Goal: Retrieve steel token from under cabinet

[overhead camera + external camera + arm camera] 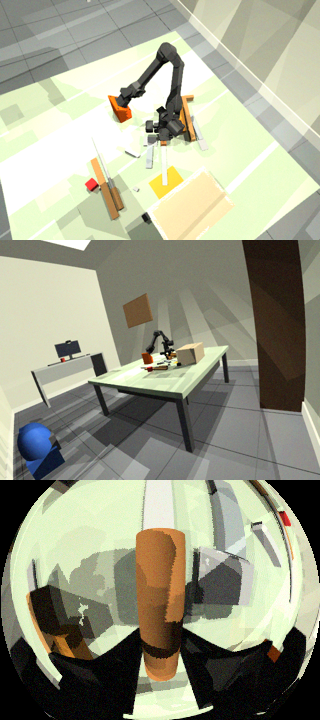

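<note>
My gripper (163, 137) (159, 631) is shut on the brown handle (163, 143) (159, 600) of a long flat tool. Its pale blade (164, 165) (160, 500) points away from me, and its tip lies over the yellow marked area (171, 184). The tan cabinet (192, 206) (189, 353) stands just beyond that area. The steel token is hidden; I see it in no view. The arm (166, 343) bends low over the table (165, 384).
Left of the blade lie a grey strip (149, 158) (227, 503) and a short white piece (132, 153). Orange and grey slats (188, 118) lie right of the gripper. The arm's orange base (121, 109), a red cube (91, 184), a wooden slat (104, 189), a handled rod (109, 178) and a black cube (146, 217) lie around.
</note>
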You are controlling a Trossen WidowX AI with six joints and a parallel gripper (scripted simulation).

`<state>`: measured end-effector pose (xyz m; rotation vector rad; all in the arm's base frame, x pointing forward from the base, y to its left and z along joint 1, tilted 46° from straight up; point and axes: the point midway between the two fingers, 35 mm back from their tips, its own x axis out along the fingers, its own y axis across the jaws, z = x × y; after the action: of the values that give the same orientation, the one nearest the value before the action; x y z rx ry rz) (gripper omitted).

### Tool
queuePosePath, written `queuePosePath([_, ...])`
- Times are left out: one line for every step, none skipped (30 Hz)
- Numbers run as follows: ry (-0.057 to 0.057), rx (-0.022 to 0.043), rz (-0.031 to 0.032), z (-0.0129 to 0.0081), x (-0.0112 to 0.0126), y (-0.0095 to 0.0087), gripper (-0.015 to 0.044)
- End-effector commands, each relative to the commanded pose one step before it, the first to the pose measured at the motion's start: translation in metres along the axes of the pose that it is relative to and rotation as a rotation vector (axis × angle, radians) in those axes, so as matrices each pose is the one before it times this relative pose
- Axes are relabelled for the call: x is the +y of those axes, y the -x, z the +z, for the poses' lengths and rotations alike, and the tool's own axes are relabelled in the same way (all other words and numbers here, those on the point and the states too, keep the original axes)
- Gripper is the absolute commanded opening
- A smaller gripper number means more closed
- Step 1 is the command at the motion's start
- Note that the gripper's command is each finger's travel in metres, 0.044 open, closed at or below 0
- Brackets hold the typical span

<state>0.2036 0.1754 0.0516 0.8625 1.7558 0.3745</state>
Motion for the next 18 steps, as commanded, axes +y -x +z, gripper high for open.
queuePosePath([-0.0074, -0.00315, -0.00092, 0.00477, -0.00368, 0.00095, 0.0])
queuePosePath([-0.0006, -0.00003, -0.00008, 0.00082, -0.00076, 0.00002, 0.0])
queuePosePath([-0.0006, -0.00003, -0.00008, 0.00082, -0.00076, 0.00001, 0.0])
queuePosePath([-0.0006, -0.00003, -0.00008, 0.00084, -0.00079, 0.00001, 0.0])
queuePosePath([-0.0005, -0.00003, -0.00007, 0.00082, -0.00076, 0.00001, 0.0])
queuePosePath([-0.0005, -0.00003, -0.00007, 0.00082, -0.00076, 0.00001, 0.0])
queuePosePath([-0.0005, -0.00003, -0.00007, 0.0008, -0.00075, 0.00001, 0.0])
queuePosePath([-0.0004, -0.00003, -0.00007, 0.00081, -0.00077, 0.00001, 0.0])
queuePosePath([-0.0004, -0.00003, -0.00007, 0.00082, -0.00077, 0.00001, 0.0])
queuePosePath([-0.0004, -0.00003, -0.00006, 0.0008, -0.00076, 0.00001, 0.0])
queuePosePath([-0.0004, -0.00003, -0.00006, 0.00081, -0.00077, 0.00001, 0.0])
queuePosePath([-0.0003, -0.00003, -0.00006, 0.00081, -0.00077, 0.00001, 0.0])
queuePosePath([-0.0003, -0.00003, -0.00006, 0.00081, -0.00077, 0.00001, 0.0])
queuePosePath([-0.0003, -0.00003, -0.00006, 0.00081, -0.00077, 0.00001, 0.0])
queuePosePath([-0.0003, -0.00002, -0.00004, 0.00079, -0.00077, 0.00001, 0.0])
queuePosePath([-0.0003, -0.00002, -0.00003, 0.0008, -0.0008, 0.00001, 0.0])
queuePosePath([-0.0003, -0.00003, -0.00005, 0.0008, -0.00078, 0.00001, 0.0])
queuePosePath([-0.0002, -0.00003, -0.00005, 0.0008, -0.00078, 0.00001, 0.0])
